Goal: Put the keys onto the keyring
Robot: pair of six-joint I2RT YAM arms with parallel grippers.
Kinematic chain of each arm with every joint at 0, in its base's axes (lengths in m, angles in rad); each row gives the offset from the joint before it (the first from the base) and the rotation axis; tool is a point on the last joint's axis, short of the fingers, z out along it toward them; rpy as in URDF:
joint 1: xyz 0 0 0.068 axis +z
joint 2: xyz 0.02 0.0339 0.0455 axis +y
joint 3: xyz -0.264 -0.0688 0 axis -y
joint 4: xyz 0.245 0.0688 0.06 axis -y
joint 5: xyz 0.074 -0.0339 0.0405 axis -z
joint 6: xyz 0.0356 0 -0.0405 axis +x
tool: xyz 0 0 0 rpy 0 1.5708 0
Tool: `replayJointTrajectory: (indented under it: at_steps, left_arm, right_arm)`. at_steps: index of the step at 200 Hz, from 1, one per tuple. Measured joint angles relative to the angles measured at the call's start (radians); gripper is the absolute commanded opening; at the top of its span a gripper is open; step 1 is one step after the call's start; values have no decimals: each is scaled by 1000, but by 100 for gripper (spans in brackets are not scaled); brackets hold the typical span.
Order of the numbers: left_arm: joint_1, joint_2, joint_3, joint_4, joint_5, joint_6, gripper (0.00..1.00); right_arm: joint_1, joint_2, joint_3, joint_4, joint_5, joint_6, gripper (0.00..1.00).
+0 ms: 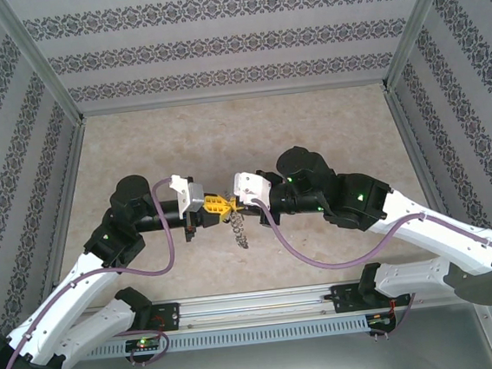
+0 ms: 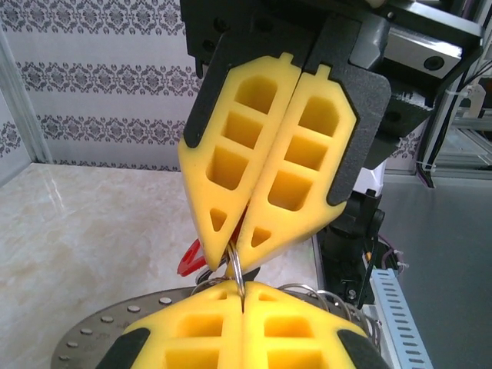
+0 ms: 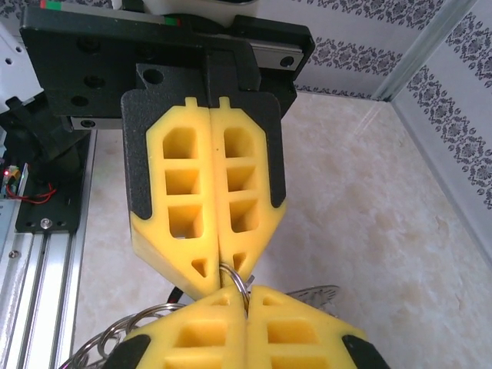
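**As two grippers are meeting tip to tip: keyring held aloft**

While pressing their yellow fingers [image 2: 307, 192] fully together, left gripper [image 2: 242, 290] and right gripper [image 2: 231, 260] are both pinching the keyring [image 2: 239, 274] by a thin wire loop, tips nearly touching. Its grey coils are dangling beneath the grippers, over the table [image 1: 327, 124]. Red key tag [image 2: 191, 258] is showing just behind the right gripper's tips, beside the ring.

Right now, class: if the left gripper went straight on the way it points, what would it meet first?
The left gripper pinches a thin silver wire ring. Straight beyond it, nearly tip to tip, stands the shut right gripper with yellow fingers, which it would likely hit first.
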State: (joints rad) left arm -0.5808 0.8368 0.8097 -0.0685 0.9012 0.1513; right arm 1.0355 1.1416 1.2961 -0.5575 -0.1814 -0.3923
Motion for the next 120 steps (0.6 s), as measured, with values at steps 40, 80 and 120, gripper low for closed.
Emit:
replayJointTrajectory:
  at_steps: [40, 80, 120]
  left_arm:
    - [0, 38, 107, -159, -55, 90, 7]
    - [0, 95, 187, -285, -108, 165, 0]
    - [-2, 116, 195, -330, -135, 182, 0]
  right_arm:
    - [-4, 20, 30, -8, 26, -18, 0]
    - [19, 53, 66, -51, 107, -58, 0]
    - [43, 71, 70, -83, 160, -84, 13]
